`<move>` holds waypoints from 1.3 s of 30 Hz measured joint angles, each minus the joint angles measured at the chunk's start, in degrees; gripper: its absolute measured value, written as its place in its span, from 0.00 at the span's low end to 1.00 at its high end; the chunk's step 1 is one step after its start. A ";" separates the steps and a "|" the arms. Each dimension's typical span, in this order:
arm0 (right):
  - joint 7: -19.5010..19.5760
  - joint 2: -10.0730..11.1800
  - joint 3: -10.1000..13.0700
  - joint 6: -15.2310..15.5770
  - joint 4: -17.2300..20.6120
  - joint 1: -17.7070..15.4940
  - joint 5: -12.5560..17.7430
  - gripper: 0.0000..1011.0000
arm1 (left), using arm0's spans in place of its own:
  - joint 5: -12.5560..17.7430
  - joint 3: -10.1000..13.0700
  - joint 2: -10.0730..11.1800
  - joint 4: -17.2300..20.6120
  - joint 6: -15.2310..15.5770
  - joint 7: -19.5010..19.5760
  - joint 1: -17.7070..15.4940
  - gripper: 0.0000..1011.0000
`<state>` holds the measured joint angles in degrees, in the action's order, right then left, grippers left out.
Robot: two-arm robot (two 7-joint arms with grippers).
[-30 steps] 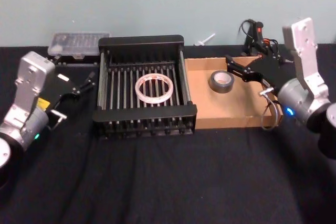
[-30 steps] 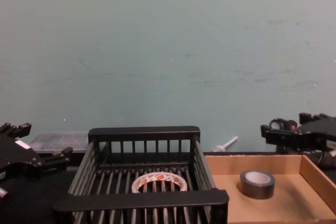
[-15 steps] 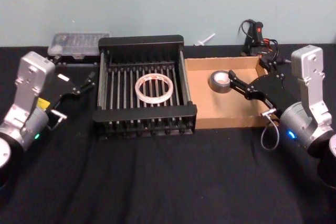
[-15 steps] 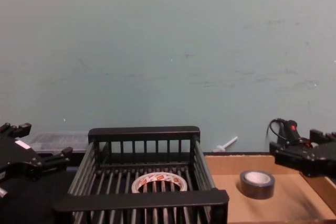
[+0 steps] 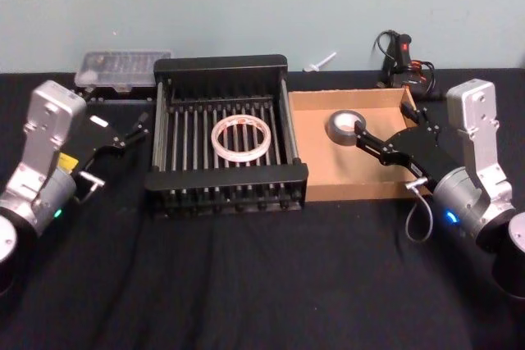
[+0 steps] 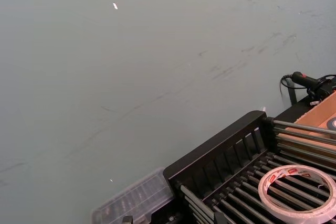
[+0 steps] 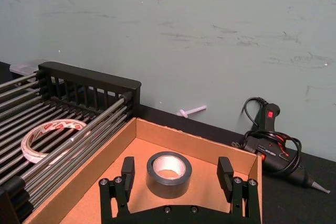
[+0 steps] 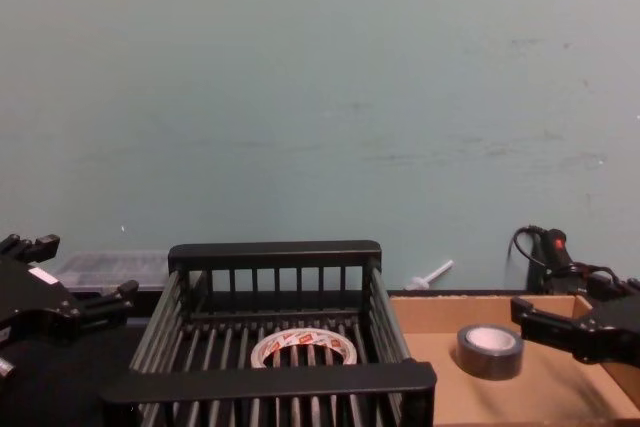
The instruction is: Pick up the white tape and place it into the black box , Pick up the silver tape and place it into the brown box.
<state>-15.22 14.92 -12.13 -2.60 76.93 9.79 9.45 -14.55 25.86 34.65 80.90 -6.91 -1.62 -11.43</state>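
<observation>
— Where are the tapes?
— The white tape [image 5: 241, 138] lies flat on the slatted floor of the black box [image 5: 223, 65]; the silver tape [image 5: 346, 127] sits in the brown box [image 5: 354, 190], near its back wall.
— And your hands?
— My right hand [image 7: 174, 178] hovers just beside the silver tape, fingers apart, gripping nothing. My left hand [image 5: 123, 130] waits over the dark surface [image 5: 246, 284] left of the black box, fingers apart

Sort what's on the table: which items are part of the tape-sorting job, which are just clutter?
Job items:
- white tape, lying in the black box
- silver tape, lying in the brown box
- right gripper, open just short of the silver tape
- left gripper, left of the black box

Lying about:
- glue gun with its cord
- clear plastic case
- small white stick
</observation>
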 joint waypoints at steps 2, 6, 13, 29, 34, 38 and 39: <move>0.00 0.02 0.00 0.00 0.00 0.01 0.00 0.99 | 0.00 0.00 0.00 0.00 0.00 0.00 0.00 0.99; 0.00 0.04 0.00 0.00 0.02 0.02 0.02 0.99 | 0.00 0.00 0.00 0.00 0.00 0.00 0.00 0.99; -0.01 0.08 -0.02 -0.01 0.06 0.03 0.03 0.99 | 0.00 0.00 0.00 0.00 0.00 0.00 0.00 0.99; -0.01 0.13 -0.06 -0.06 0.14 0.02 0.08 0.99 | 0.00 0.00 0.00 0.00 0.00 0.00 0.00 0.99; -0.01 0.13 -0.06 -0.06 0.14 0.02 0.10 0.99 | 0.00 0.00 0.00 0.00 0.00 0.00 0.00 0.99; -0.01 0.13 -0.06 -0.06 0.15 0.03 0.12 0.99 | 0.00 0.00 0.00 0.00 0.00 0.00 0.00 0.99; -0.01 0.13 -0.06 -0.06 0.15 0.03 0.12 0.99 | 0.00 0.00 0.00 0.00 0.00 0.00 0.00 0.99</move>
<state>-15.23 15.05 -12.19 -2.66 77.08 9.81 9.58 -14.55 25.86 34.65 80.90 -6.91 -1.62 -11.43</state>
